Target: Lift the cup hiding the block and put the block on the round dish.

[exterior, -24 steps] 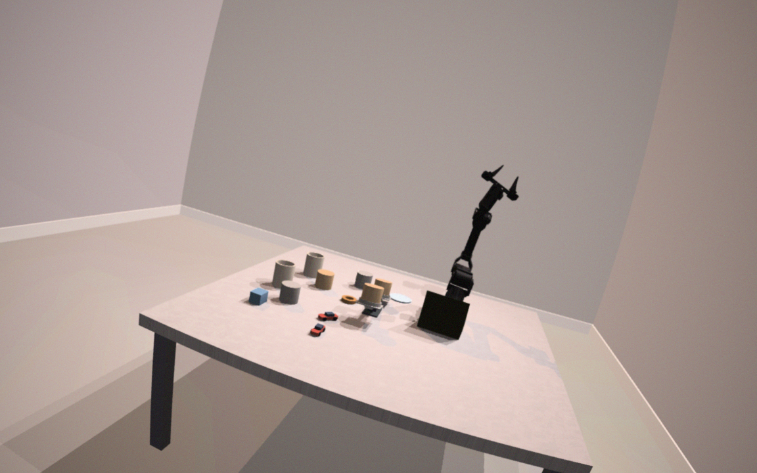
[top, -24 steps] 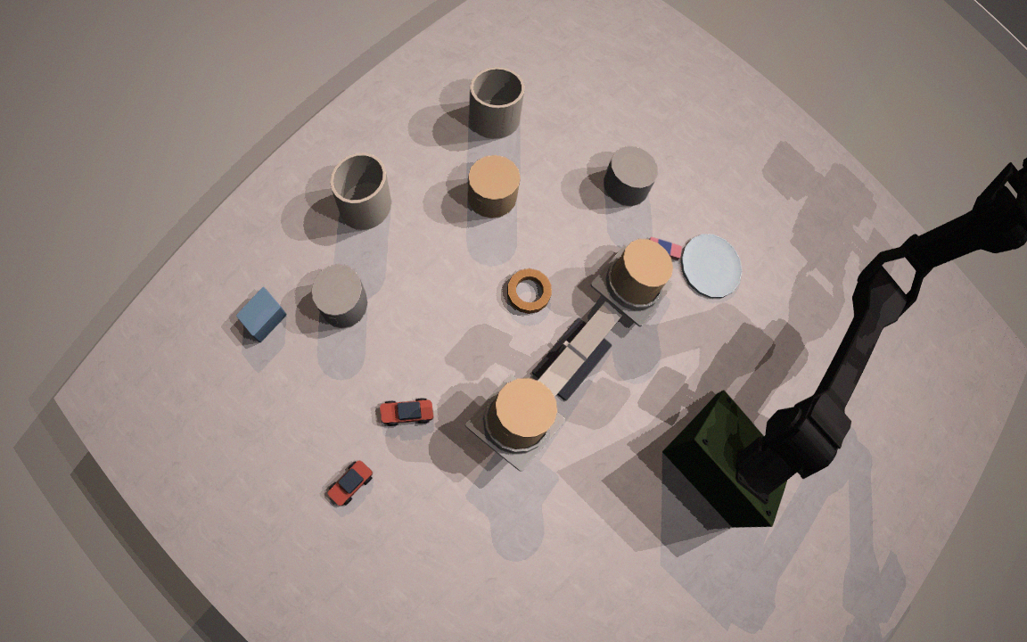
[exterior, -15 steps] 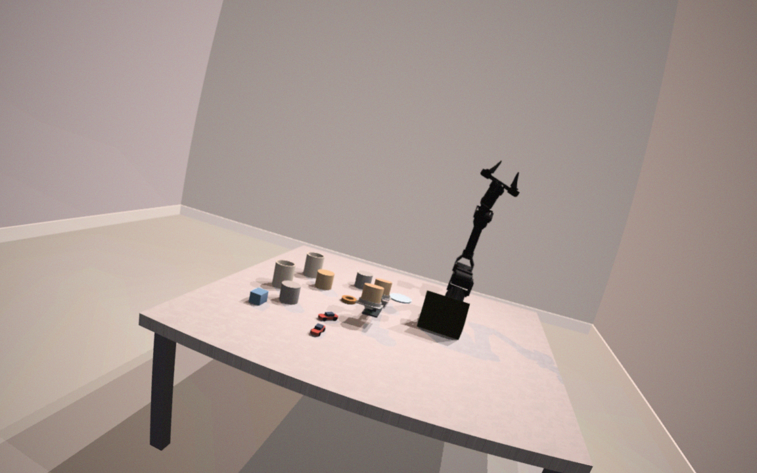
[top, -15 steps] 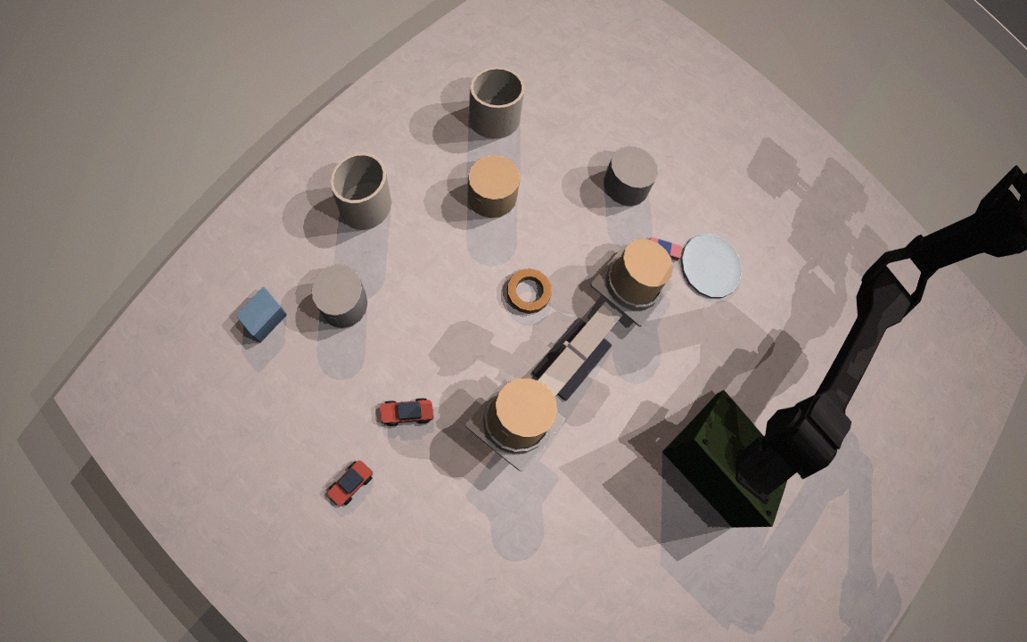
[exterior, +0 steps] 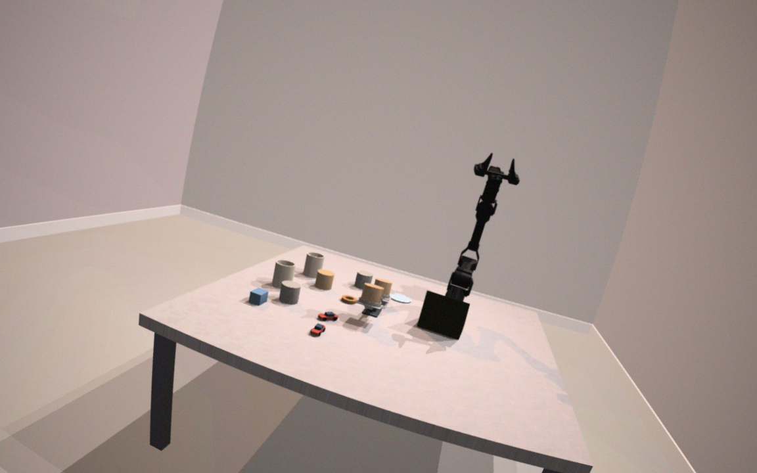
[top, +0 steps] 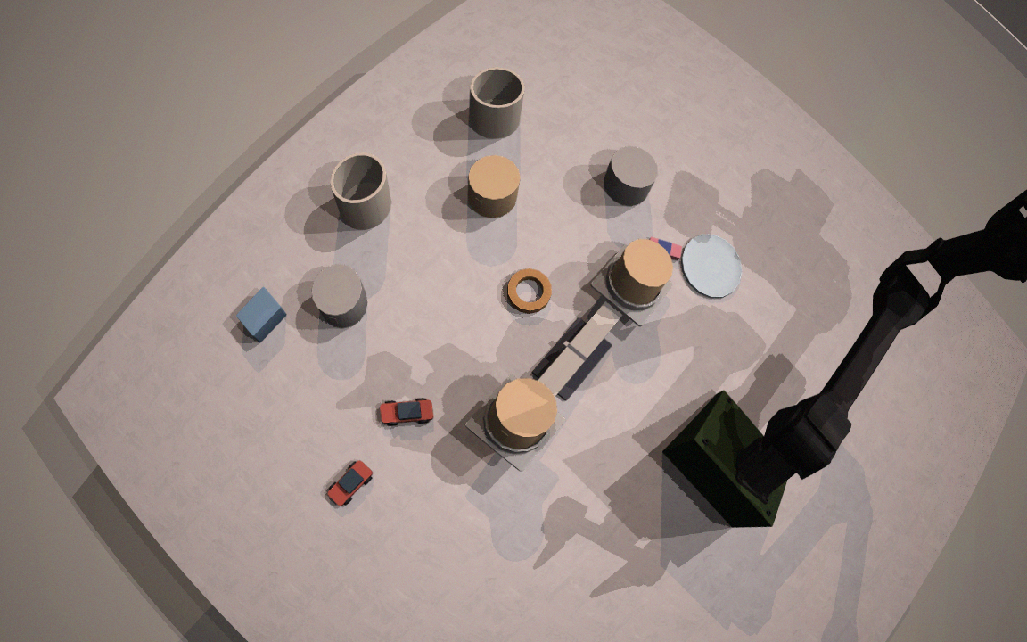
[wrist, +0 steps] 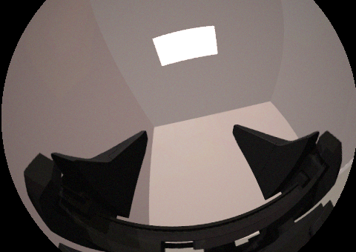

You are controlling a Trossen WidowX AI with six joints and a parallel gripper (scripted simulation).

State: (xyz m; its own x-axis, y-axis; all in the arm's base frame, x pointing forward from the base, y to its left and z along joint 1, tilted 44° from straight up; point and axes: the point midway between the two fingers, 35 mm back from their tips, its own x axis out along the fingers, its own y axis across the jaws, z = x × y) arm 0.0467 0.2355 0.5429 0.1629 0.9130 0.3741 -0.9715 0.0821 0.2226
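The tool (exterior: 495, 170) is spread wide with nothing in it, raised high over the arm's dark base (top: 701, 455) and pointing up at the ceiling. On the desk (top: 182, 431) both orange cups (top: 640, 268) (top: 525, 407) stand on the ends of the balance (top: 577, 351). The block is not visible under either. The pale round dish (top: 710, 266) lies just beside the far cup, a small red-and-blue piece (top: 667, 245) between them
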